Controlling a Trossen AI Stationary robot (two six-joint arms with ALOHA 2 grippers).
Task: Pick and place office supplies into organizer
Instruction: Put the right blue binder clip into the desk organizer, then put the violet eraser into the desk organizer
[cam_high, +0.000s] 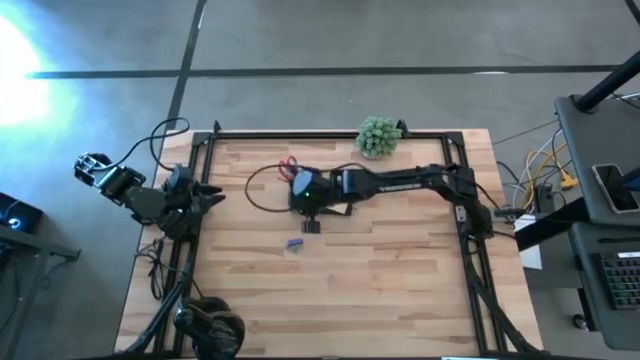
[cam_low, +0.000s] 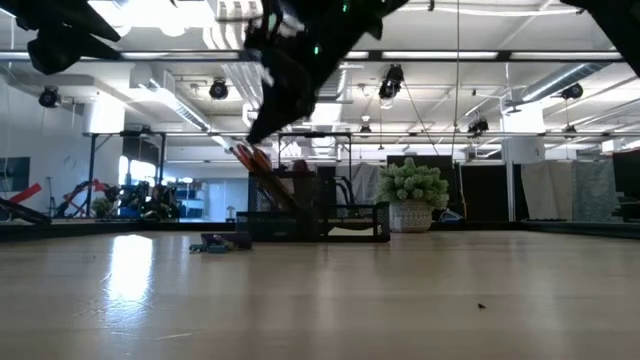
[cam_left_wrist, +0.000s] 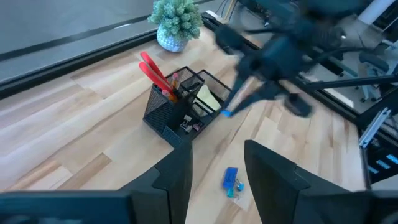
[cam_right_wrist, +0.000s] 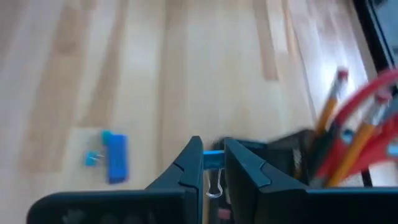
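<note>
While right pincer (cam_right_wrist: 213, 163) grips blue binder clip (cam_right_wrist: 213, 159), organizer (cam_left_wrist: 180, 102) rim beside, left pincer (cam_left_wrist: 217, 171) released.

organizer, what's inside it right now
The black organizer holds red-handled scissors and pencils standing in one compartment, with a yellow sticky pad in another. Small clips lie on the bottom of its front compartment.

Strong white glare burns out the upper left of the high view, over the grey floor beside the pale wooden tabletop (cam_high: 400, 290). In the low view, ceiling lamps shine bright and leave a pale sheen on the tabletop's near left part; the arms overhead show as dark silhouettes. The right wrist view is smeared with motion blur.
</note>
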